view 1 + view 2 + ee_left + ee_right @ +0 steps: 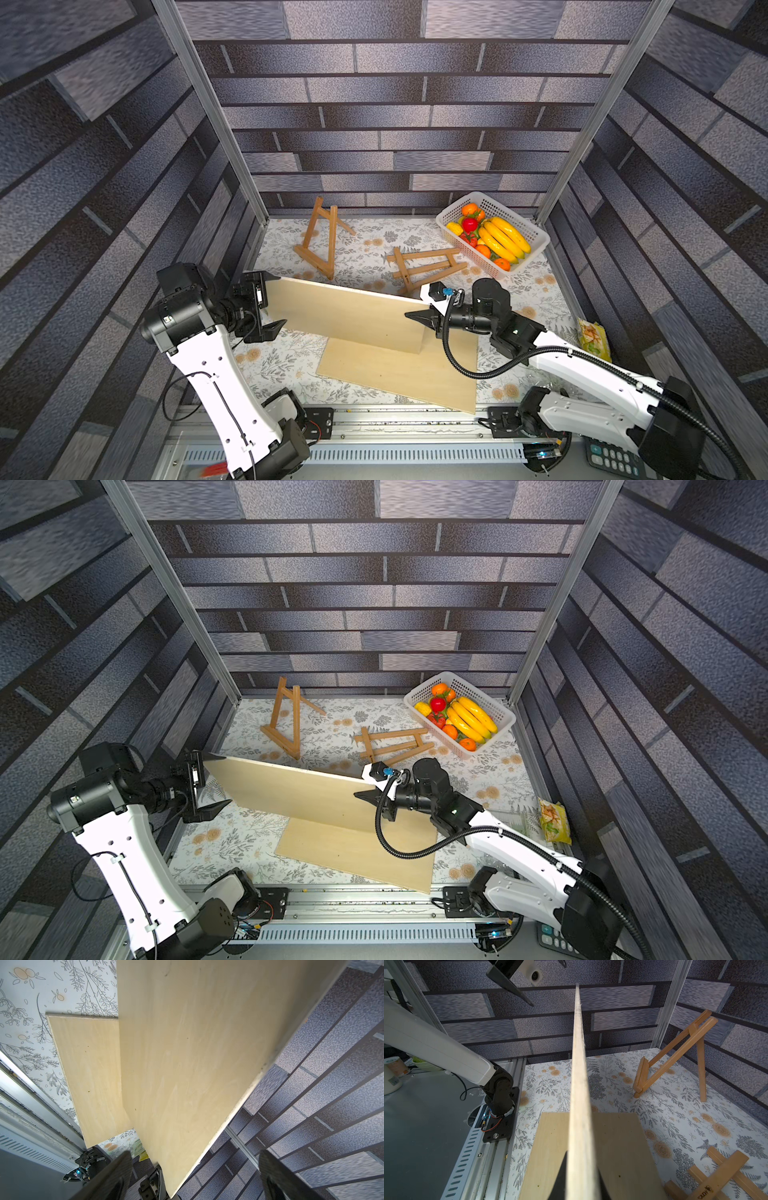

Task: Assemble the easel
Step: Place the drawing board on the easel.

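**One easel up, one board in the air, the rest to do**

At the far left of the table (270,365): the standing easel (332,245), legs spread, ledge empty. To its right, toward the far middle: the flat easel (718,1176), folded and lying on its side, not yet opened.

Nearer than both, lifted off the table and turned on its long edge: the raised board (353,316), slanting from left to right across the middle. Pinched at its right end by the right gripper (417,309), jaws closed tight on the thin wood, shown edge-on in the right wrist view. At the left end, no grip at all: the left gripper (281,299) spread almost fully wide, holding nothing, with the board's end at or just between its fingers. Touching or apart, impossible to tell.

Below the raised board's right half, on the near side of the table: the flat board (395,374), clear of both grippers.

Judged as partway. Done: one easel opened and set upright, one board picked up. Left: resting that board on the empty ledge, then probably opening the flat easel and giving it the flat board.

Well apart at the far right: a white basket (519,220) of fruit. At the right edge: a snack packet (594,340).
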Controlling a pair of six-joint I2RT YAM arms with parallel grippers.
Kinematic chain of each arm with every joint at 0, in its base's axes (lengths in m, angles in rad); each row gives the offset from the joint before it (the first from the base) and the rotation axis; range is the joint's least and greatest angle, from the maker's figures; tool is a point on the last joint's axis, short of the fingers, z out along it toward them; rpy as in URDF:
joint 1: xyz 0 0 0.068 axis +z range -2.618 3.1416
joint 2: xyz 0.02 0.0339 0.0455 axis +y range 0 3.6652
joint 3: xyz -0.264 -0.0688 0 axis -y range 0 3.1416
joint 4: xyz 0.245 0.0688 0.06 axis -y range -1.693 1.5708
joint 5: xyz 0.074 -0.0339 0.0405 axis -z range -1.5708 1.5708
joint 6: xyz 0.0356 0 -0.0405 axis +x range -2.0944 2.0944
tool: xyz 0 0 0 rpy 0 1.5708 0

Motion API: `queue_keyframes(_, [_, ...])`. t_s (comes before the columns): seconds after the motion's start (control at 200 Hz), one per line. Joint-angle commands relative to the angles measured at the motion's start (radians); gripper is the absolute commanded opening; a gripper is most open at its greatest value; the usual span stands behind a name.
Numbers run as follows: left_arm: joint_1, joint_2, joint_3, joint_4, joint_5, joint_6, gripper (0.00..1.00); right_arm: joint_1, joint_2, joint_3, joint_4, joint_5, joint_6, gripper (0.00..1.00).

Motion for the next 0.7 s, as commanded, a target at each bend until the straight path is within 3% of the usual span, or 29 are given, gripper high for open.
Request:
queue_keyframes(0.0, [0.028, -0.014, -0.015, 0.022, 0.047, -0.030, 0.97, -0.004, 0.002, -0.010, 0.150, 0.011, 0.098, 0.00])
queue_keyframes(0.095, [0.056, -0.028, -0.031, 0.094, 0.094, -0.040, 0.97, -0.006, 0.013, -0.023, 0.211, 0.001, 0.161, 0.00])
queue_keyframes(0.25, [0.076, -0.045, -0.066, 0.070, 0.103, 0.024, 0.97, -0.014, 0.029, -0.047, 0.311, 0.006, 0.260, 0.00])
queue_keyframes(0.456, [0.142, -0.167, -0.267, 0.126, 0.143, 0.053, 0.97, -0.043, 0.030, -0.043, 0.289, 0.002, 0.300, 0.00])
queue_keyframes(0.696, [0.132, -0.270, -0.478, 0.272, 0.159, 0.027, 0.98, -0.050, -0.002, 0.001, 0.144, -0.021, 0.185, 0.00])
